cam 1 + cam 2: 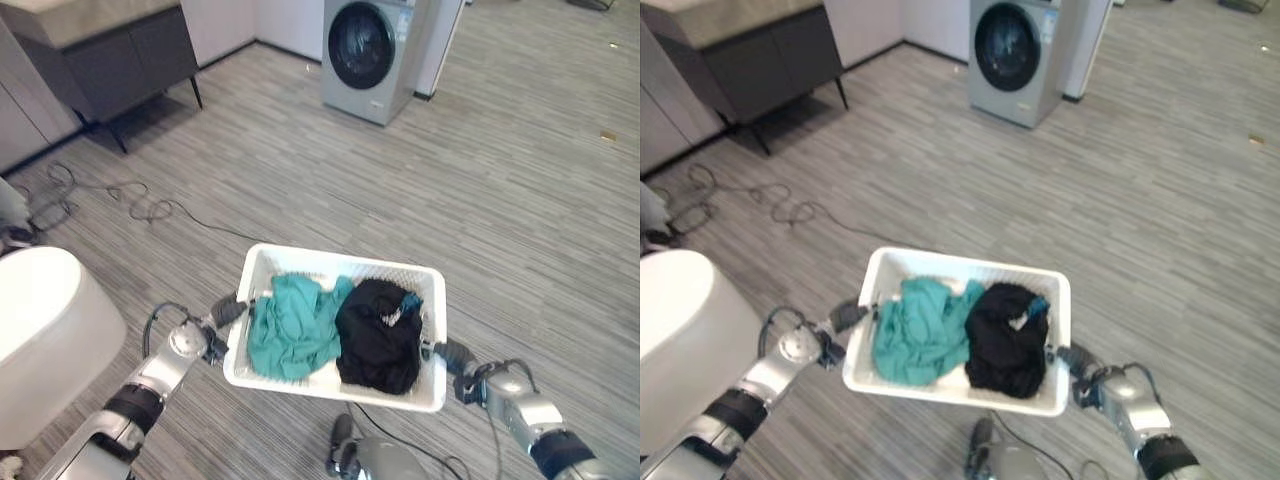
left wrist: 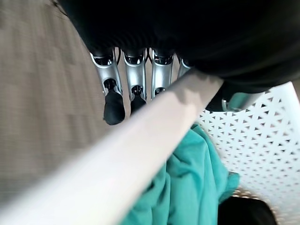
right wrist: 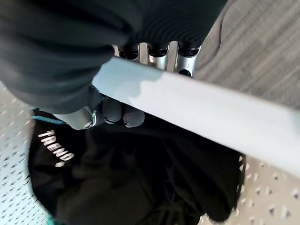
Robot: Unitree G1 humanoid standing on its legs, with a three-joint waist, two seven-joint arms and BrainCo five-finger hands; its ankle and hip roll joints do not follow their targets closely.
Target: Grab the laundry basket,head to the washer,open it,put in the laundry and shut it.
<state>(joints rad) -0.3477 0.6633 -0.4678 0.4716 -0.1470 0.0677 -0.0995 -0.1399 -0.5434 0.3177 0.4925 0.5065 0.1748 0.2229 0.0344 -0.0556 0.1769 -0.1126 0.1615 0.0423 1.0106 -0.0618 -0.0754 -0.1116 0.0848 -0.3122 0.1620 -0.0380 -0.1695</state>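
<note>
The white laundry basket [image 1: 256, 264] hangs in front of me above the floor, carried between both hands. A teal garment [image 1: 295, 325] lies in its left half and a black garment [image 1: 378, 335] in its right half. My left hand [image 1: 222, 312] grips the left rim [image 2: 140, 140], fingers [image 2: 112, 89] curled outside it. My right hand [image 1: 450, 355] grips the right rim [image 3: 211, 117], with fingers [image 3: 159, 54] outside and the thumb [image 3: 122, 115] inside against the black garment [image 3: 140, 173]. The grey washer [image 1: 368, 55] stands far ahead, its round door shut.
A dark cabinet [image 1: 110, 60] on legs stands at the far left. A white rounded object [image 1: 40, 330] sits close on my left. Loose cables [image 1: 110, 195] trail over the floor at the left. Wood-pattern floor [image 1: 420, 190] stretches between the basket and the washer.
</note>
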